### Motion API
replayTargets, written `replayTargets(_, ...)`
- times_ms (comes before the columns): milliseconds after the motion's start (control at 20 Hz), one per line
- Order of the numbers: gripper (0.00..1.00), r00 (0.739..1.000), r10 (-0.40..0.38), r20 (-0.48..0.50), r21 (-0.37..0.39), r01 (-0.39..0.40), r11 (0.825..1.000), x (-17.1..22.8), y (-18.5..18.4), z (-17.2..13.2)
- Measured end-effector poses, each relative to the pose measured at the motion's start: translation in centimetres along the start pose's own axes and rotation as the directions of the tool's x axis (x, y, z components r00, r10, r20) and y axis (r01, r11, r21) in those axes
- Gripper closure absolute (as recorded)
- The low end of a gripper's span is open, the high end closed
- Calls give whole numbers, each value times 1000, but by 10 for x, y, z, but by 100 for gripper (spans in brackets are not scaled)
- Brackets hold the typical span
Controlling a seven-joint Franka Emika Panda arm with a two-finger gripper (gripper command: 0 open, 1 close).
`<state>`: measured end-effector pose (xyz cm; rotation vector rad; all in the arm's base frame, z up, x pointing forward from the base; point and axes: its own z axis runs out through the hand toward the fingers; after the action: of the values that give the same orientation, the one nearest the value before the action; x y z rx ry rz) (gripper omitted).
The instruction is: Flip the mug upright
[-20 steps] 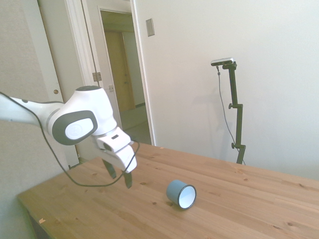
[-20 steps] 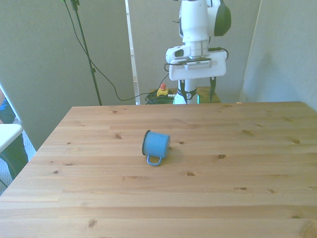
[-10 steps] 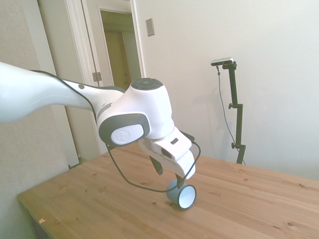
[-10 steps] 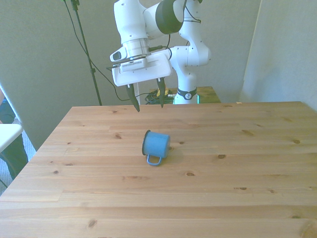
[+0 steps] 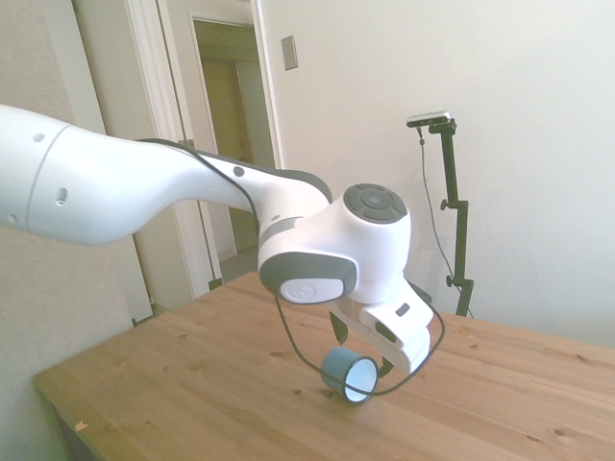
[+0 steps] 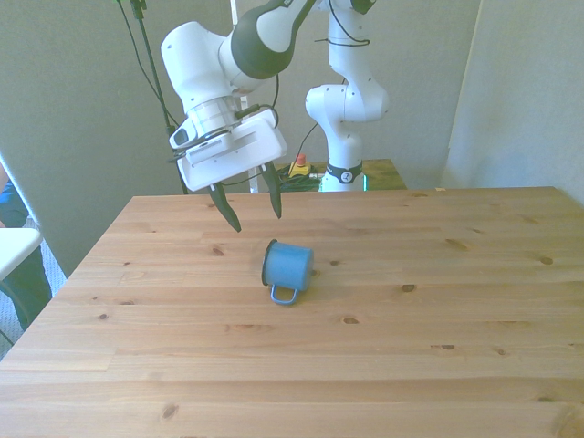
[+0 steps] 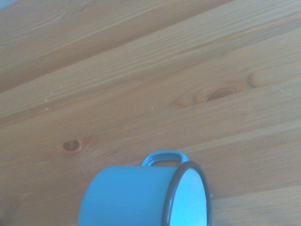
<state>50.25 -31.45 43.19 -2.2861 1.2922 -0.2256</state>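
The dusty-blue mug [image 6: 290, 265] lies on its side on the wooden table [image 6: 438, 301], its dark rim toward the front view's left and its loop handle [image 6: 284, 294] toward the table's near edge. In the side view the mug [image 5: 336, 370] shows its white inside. My gripper [image 6: 253, 210] hangs open above the table, just behind the mug and slightly to the front view's left, touching nothing. In the side view the gripper [image 5: 363, 346] sits above the mug and nearer the camera, its fingers partly hidden. The wrist view shows the mug [image 7: 131, 195] close by, with its handle [image 7: 162, 157] and its white inside.
The table's far edge [image 6: 347, 195] runs just behind the gripper. Past it, near the robot's base, stands a red button [image 6: 298, 164] among cables. A white object and a bit of blue [image 6: 9, 205] show at the front view's left edge. In the side view a doorway [image 5: 235, 144] opens behind the table.
The arm has swung out from the far edge over the table, toward the mug and the front view's left. The gripper stayed open. The mug has not moved.
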Motion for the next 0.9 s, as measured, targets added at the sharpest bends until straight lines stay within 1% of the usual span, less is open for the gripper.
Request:
replayTargets(100, 0, 1000, 5, 31, 26, -6, 1000, 12, 3, 6)
replayTargets(200, 0, 997, 10, 71, 42, -13, 999, 20, 4, 18)
replayTargets(400, 0, 993, -7, 122, 46, 2, 999, 23, -14, 50)
replayTargets(550, 0, 986, -25, 167, 50, 17, 999, 18, -26, 65)
replayTargets(700, 0, 982, -28, 188, 56, 18, 998, 12, -30, 74)
replayTargets(900, 0, 973, -12, 229, 76, -6, 997, 10, -22, 79)
